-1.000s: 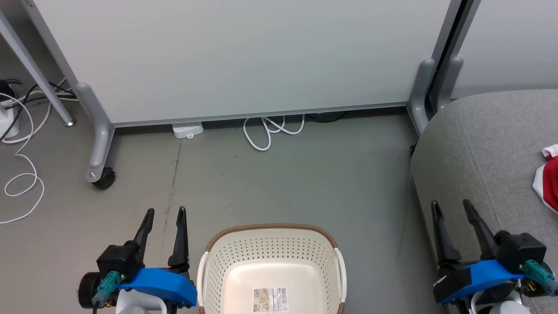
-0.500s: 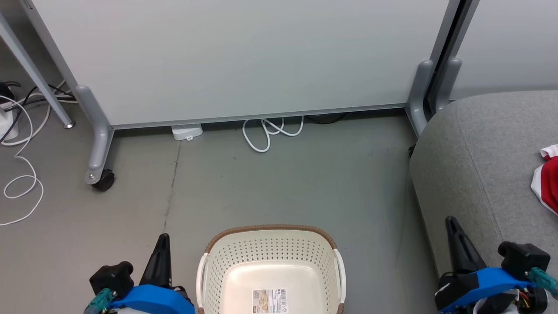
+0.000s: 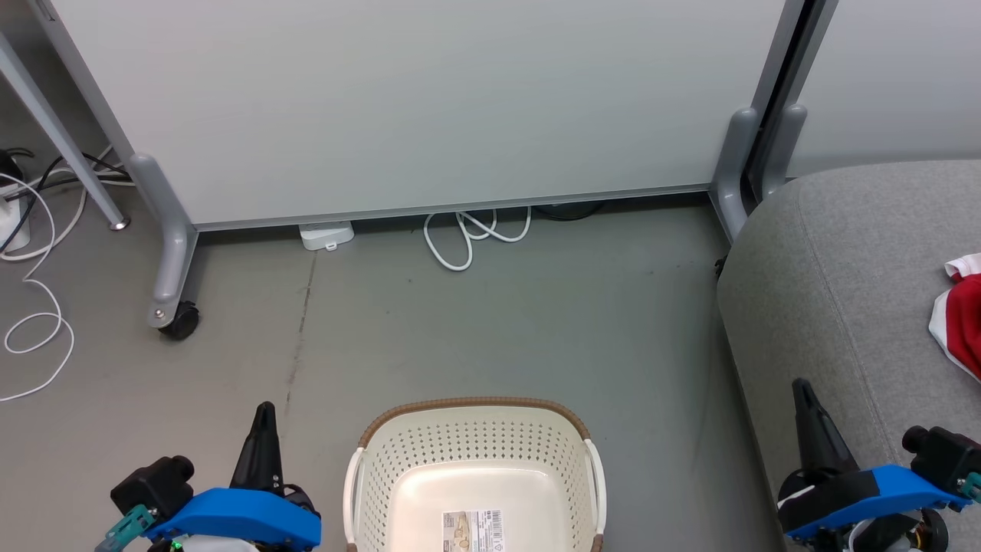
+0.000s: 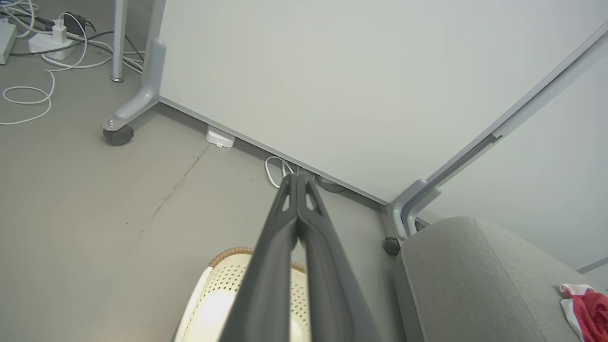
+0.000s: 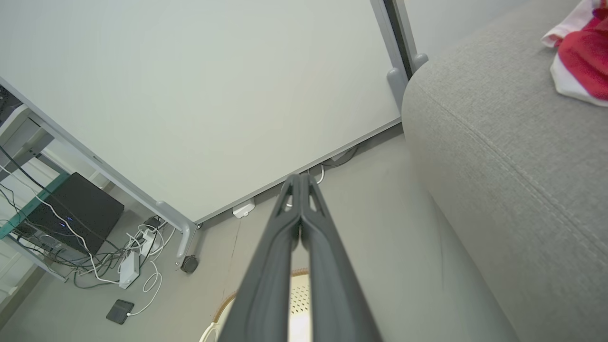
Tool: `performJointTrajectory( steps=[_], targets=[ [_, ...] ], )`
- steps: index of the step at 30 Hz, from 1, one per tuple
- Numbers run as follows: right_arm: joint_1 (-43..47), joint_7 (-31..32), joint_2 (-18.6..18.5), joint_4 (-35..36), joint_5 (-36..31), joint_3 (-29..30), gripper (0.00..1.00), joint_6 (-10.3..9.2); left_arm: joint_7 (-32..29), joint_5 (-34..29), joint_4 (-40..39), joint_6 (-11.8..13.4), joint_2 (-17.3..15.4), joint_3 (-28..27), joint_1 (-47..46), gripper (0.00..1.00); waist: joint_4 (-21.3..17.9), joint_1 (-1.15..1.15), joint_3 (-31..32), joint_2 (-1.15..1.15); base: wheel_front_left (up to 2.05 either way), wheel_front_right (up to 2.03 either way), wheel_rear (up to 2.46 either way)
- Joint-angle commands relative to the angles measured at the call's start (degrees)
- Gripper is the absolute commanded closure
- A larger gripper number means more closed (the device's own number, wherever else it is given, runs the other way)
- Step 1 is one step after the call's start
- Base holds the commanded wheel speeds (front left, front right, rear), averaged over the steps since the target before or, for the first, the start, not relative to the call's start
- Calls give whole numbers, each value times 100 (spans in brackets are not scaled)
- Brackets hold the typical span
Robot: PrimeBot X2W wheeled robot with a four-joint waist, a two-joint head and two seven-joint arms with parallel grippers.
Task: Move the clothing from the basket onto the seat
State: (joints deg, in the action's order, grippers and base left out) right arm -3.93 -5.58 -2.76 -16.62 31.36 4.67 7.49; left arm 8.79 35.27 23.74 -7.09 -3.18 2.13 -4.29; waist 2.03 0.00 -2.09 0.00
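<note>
Nearest you in the head view, the left gripper [image 3: 264, 410] sits at the lower left and the right gripper [image 3: 802, 387] at the lower right, both pointing up the view. Each has its fingers pressed together, tips meeting, with nothing held. In the left wrist view the left fingers [image 4: 273, 266] lie tip to tip as one dark wedge, and in the right wrist view the right fingers [image 5: 270, 270] look the same.

Between the two grippers the basket [image 3: 475, 404] stands on the floor [image 3: 498, 322], closer to your left gripper than to your right. You can see its pale bottom, where a printed label [image 3: 474, 529] lies. Your right gripper shows against the rounded side of the seat [image 3: 843, 268], which fills the right of the view.

The clothing [image 3: 964, 322] lies on top of the seat, at the right edge of the view and cut off by it. It is red with white trim and well apart from the basket. The left wrist view shows it at its lower right corner [image 4: 586, 308], and the right wrist view at its upper right corner [image 5: 582, 57], on the seat both times.

Past the basket, a thin crack [image 3: 300, 330] runs across the grey floor. Farther back on the left a caster [image 3: 182, 320] carries a grey leg. Loose cords [image 3: 31, 307] trail at the far left. At the back, a looped white cable [image 3: 467, 239] and a small white box [image 3: 327, 234] lie at the foot of the pale panel [image 3: 429, 100].
</note>
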Motion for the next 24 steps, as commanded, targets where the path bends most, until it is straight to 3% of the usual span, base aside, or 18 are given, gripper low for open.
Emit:
performJointTrajectory(
  steps=[1, 24],
  targets=[
    [-122, 53, -13, 105, 237, 24, 100, 0, -53, 221, -136, 11, -6, -73, -151, 100, -3, 0, 3, 0, 0, 0, 0],
    [-199, 404, -15, 145, 2027, 76, 100, 0, -504, 1896, -459, 56, 2, -316, -181, 100, -47, 0, 49, 0, 0, 0, 0]
  ],
)
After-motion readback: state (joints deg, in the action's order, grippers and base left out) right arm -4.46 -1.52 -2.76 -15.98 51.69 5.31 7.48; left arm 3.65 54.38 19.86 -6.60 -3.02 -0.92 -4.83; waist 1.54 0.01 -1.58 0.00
